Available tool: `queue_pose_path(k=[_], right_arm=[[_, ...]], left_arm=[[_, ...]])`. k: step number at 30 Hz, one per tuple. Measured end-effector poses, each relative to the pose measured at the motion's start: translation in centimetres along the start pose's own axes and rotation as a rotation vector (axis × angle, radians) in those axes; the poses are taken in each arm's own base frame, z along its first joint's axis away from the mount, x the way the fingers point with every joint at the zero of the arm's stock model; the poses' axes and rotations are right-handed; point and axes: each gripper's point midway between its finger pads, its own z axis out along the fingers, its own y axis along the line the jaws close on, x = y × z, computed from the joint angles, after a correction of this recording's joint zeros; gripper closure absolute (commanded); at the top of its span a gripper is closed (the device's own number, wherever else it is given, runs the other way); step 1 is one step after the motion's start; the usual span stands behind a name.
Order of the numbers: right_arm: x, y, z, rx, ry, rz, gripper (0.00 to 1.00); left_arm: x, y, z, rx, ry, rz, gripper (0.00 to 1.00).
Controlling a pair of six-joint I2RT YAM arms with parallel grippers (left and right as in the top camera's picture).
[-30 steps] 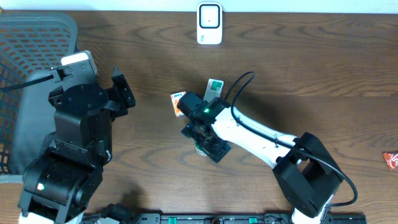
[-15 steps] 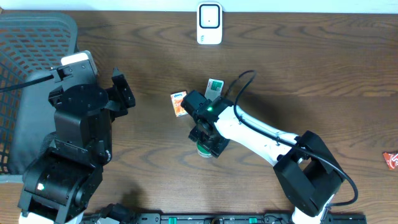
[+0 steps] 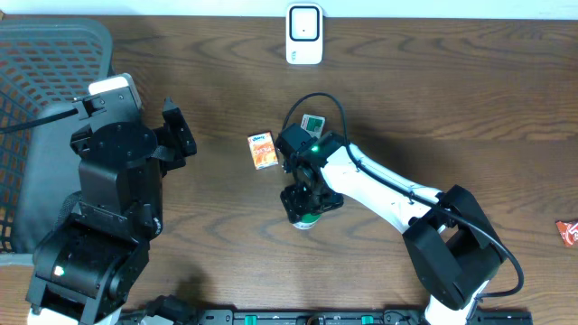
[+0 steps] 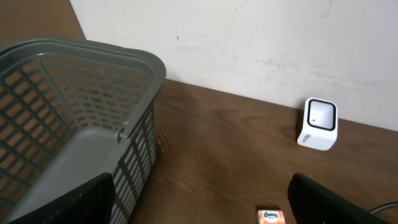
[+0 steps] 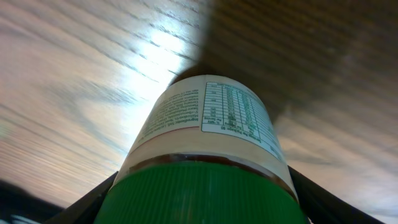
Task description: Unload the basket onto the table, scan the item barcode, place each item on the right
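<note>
A bottle with a green ribbed cap (image 5: 205, 193) and a pale printed label (image 5: 214, 115) fills the right wrist view. My right gripper (image 3: 305, 204) is partly open around it, a black finger (image 5: 93, 202) at each side of the cap. From overhead only a sliver of the green cap (image 3: 308, 220) shows under the gripper, near the table's middle. The white barcode scanner (image 3: 304, 34) stands at the far edge, also seen as the scanner (image 4: 318, 123) in the left wrist view. My left gripper (image 4: 200, 190) stays open at the left, holding nothing.
A grey mesh basket (image 3: 36, 108) stands at the far left. An orange tissue packet (image 3: 263, 151) and a green-and-white packet (image 3: 313, 125) lie just beyond the right gripper. A red packet (image 3: 568, 232) lies at the right edge.
The right gripper's jaws narrowed around the bottle's cap and its wrist swung round over the bottle, uncovering the rest of the orange packet. The left arm has not moved.
</note>
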Motion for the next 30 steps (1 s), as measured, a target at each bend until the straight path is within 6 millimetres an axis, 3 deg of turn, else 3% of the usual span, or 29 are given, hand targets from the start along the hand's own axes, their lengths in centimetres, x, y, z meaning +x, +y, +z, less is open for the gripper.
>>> queue_pose_path(k=[3, 7, 12, 17, 24, 30], right_arm=[[-0.1, -0.7, 0.0, 0.042, -0.007, -0.060, 0.22], [-0.2, -1.2, 0.0, 0.066, -0.012, -0.097, 0.01], [0.5, -1.3, -0.1, 0.072, 0.018, -0.076, 0.01], [2.0, -1.6, -1.0, 0.097, 0.078, 0.124, 0.01], [1.2, -0.2, -1.4, 0.052, 0.046, 0.502, 0.01], [0.3, 0.7, -1.1, 0.045, -0.005, 0.640, 0.01]], left_arm=[[0.0, 0.0, 0.0, 0.000, 0.000, 0.000, 0.11], [0.0, 0.0, 0.0, 0.000, 0.000, 0.000, 0.11], [0.0, 0.0, 0.0, 0.000, 0.000, 0.000, 0.11], [0.0, 0.0, 0.0, 0.000, 0.000, 0.000, 0.11], [0.0, 0.0, 0.0, 0.000, 0.000, 0.000, 0.11], [0.0, 0.0, 0.0, 0.000, 0.000, 0.000, 0.11]])
